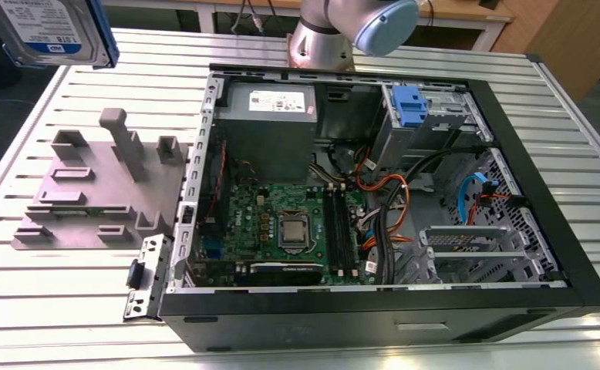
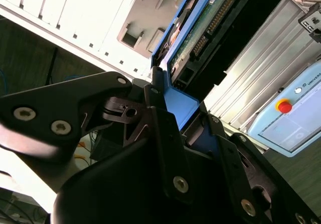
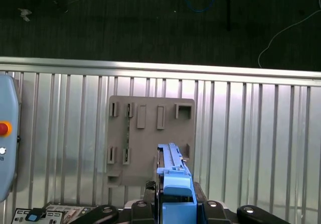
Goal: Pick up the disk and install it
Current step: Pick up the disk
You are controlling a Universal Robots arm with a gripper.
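Carry step. My fingers are clamping the disk by its blue rail, high over the grey holder, well apart from the open computer case. Install, I judge, is needing rails squared to the case.

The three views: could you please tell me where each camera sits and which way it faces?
Exterior view: raised, off the robot, looking down into the open computer case; the arm stands beyond it.
First wrist view: on the wrist, looking down past the tool at the grey fixture on the slatted table.
Second wrist view: on the wrist, behind the tool, looking along the disk.
Shared: both wrist views show the tool shut on the disk.
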